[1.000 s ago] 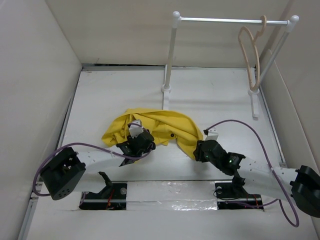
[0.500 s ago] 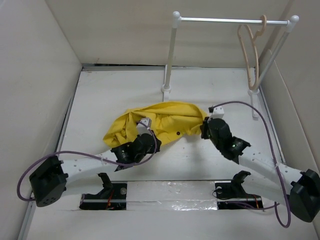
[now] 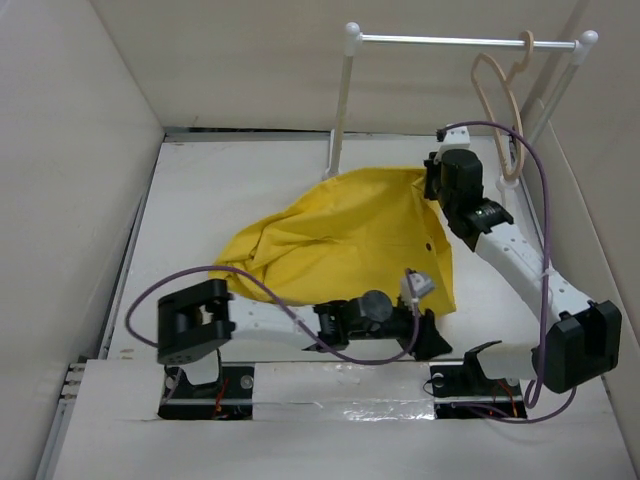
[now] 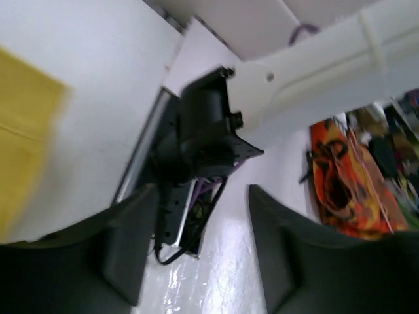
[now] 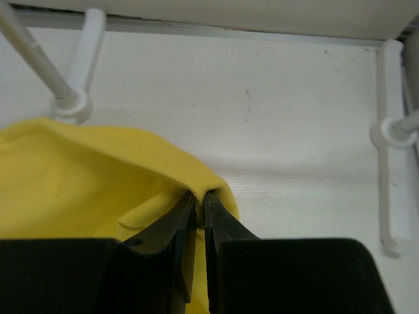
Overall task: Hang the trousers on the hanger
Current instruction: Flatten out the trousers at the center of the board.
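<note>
We see right fingers (image 5: pixel 177 222) grasping trousers (image 3: pixel 340 240) hem beside rack (image 3: pixel 440 41), hanger (image 3: pixel 514 105) just behind; left fingers (image 4: pixel 124 248) released at counter (image 3: pixel 230 190) near edge.

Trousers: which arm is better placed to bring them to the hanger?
Right. The right gripper is shut on an edge of the trousers, up near the hanger; the left gripper is open, empty, low by the arm bases.

White flat tabletop (image 3: pixel 240 190) enclosed at left, rear and right by plain off-white panel walls (image 3: pixel 60 150), with a dark seam along the rear edge. At rear right stands a white-posted rack with a thin metal crossbar (image 3: pixel 440 41), its posts on flat white feet. A glossy white strip (image 3: pixel 340 385) borders the near edge. Lighting is even and diffuse.
</note>
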`<state>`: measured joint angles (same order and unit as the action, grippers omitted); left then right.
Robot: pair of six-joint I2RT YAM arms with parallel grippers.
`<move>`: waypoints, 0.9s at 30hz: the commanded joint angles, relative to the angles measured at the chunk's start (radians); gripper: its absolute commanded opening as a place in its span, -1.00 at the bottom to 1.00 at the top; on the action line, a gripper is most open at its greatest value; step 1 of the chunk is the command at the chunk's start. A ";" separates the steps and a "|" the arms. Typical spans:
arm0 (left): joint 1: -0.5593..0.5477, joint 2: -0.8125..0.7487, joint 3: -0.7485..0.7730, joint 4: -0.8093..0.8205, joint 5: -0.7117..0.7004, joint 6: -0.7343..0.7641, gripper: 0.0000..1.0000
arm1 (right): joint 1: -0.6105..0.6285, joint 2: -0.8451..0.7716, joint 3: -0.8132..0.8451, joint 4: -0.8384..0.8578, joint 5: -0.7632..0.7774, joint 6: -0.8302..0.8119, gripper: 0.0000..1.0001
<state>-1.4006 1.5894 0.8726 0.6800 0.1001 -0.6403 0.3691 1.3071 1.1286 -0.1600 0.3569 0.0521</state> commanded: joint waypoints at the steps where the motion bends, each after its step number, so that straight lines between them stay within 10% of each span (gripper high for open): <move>1: -0.032 0.142 0.112 0.154 0.252 0.015 0.17 | -0.077 -0.069 0.050 -0.012 0.015 -0.055 -0.68; 10: -0.041 0.084 0.109 0.035 -0.019 0.109 0.38 | -0.096 -0.236 -0.079 0.022 -0.076 0.000 0.20; 11: -0.041 0.014 0.070 0.018 -0.077 0.120 0.38 | -0.096 -0.249 -0.099 0.031 -0.097 0.011 0.19; 15: 0.017 -0.147 -0.032 -0.103 -0.371 0.075 0.30 | -0.043 -0.302 -0.234 0.115 -0.258 0.040 -1.00; 24: 0.262 -0.632 -0.424 -0.511 -0.689 -0.390 -0.02 | 0.458 -0.252 -0.415 0.270 -0.322 0.031 -0.98; 27: 0.262 -0.820 -0.515 -0.673 -0.772 -0.550 -0.11 | 0.580 -0.180 -0.399 0.342 -0.300 0.026 -0.67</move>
<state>-1.1313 0.8967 0.3996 0.1814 -0.5426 -0.9817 0.8700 1.0882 0.7055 0.0296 0.0589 0.0872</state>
